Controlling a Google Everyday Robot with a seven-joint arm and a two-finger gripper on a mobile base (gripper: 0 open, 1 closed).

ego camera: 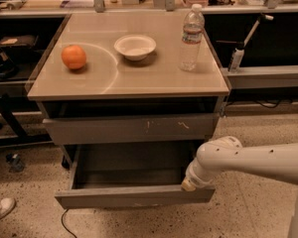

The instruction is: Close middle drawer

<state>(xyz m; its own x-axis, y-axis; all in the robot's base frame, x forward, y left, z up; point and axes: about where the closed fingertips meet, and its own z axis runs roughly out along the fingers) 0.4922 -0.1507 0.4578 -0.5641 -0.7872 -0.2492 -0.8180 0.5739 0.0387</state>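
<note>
- Nearby, a white shoe (0,208) pokes in at the left edge of the speckled floor.
- The middle drawer (134,196) stands pulled well out of the cabinet, its plain front towards me and its bare grey box showing.
- The white arm (258,161) reaches in from the right. Its gripper (188,184) sits at the right end of that front, by the top edge. I cannot tell whether it is apart or together.
- Above, the drawer front with white scratches (129,129) sits slightly out, with a dark gap over it.
- On the surface (154,76) are an orange (73,57) at the left, a white bowl (135,46) in the middle and an upright water bottle (191,37) at the right, all apart.
</note>
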